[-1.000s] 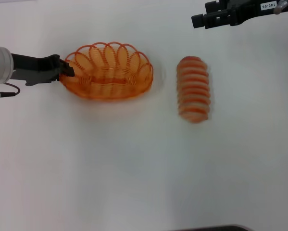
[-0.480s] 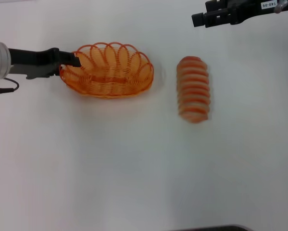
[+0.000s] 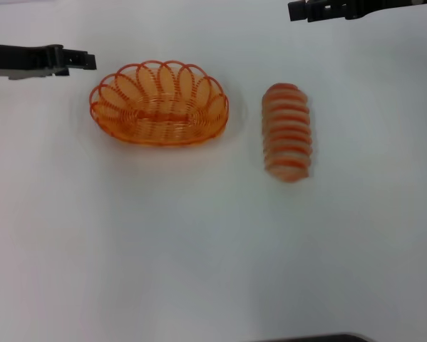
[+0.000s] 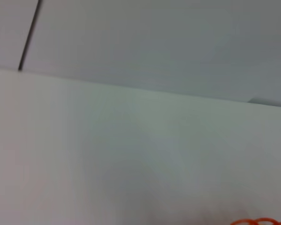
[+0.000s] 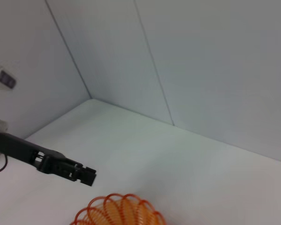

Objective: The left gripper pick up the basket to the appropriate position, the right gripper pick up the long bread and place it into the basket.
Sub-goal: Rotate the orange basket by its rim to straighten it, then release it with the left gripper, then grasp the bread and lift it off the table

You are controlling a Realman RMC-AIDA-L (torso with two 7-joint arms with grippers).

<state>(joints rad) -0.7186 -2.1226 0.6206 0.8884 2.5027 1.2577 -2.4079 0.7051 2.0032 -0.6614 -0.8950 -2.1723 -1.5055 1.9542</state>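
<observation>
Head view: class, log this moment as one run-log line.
left gripper: clear of basket, upper left | right gripper: top edge | long bread: on table, right of basket

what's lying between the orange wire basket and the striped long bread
Nothing: head view shows only bare white table between the oval orange wire basket and the striped tan long bread.

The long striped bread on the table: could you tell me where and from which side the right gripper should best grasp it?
Grip the pale tan loaf with orange-red crosswise ridges across its narrow middle, coming from above. It lies flat, long axis pointing away from the robot, so its long sides are free; the right gripper is beyond its far end.
</observation>
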